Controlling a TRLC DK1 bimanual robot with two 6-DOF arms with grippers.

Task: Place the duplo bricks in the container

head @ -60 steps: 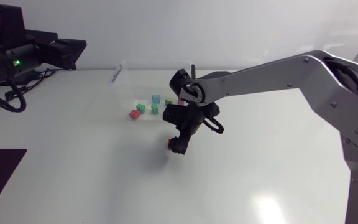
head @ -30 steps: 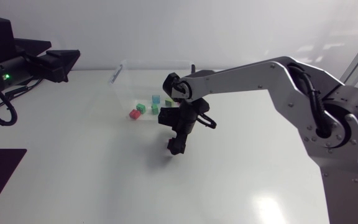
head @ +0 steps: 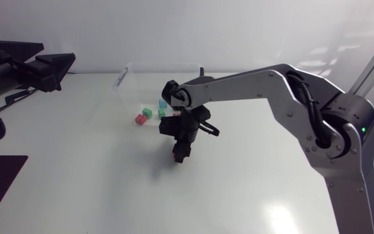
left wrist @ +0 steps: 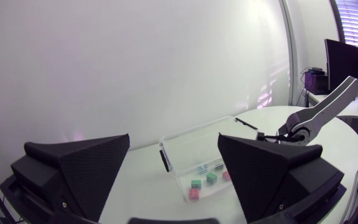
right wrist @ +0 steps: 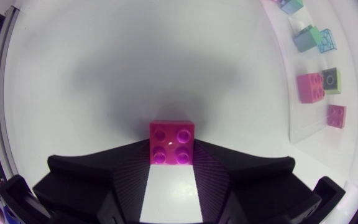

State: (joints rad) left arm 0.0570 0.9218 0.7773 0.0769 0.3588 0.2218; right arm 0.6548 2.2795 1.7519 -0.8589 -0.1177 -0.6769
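While my right tool point(head: 179, 155) hung over the counter's point(head: 76, 182) middle, clamped on a pink brick point(head: 175, 153) mostly hidden by its fingers, the clear container point(head: 123, 78) holding other bricks point(head: 147, 114) lay just beyond, toward the far edge. My left tool point(left wrist: 173, 138), wide and empty, sat well apart at the left edge. My right wrist showed the square brick gripped from both sides; its height above the counter was unclear.
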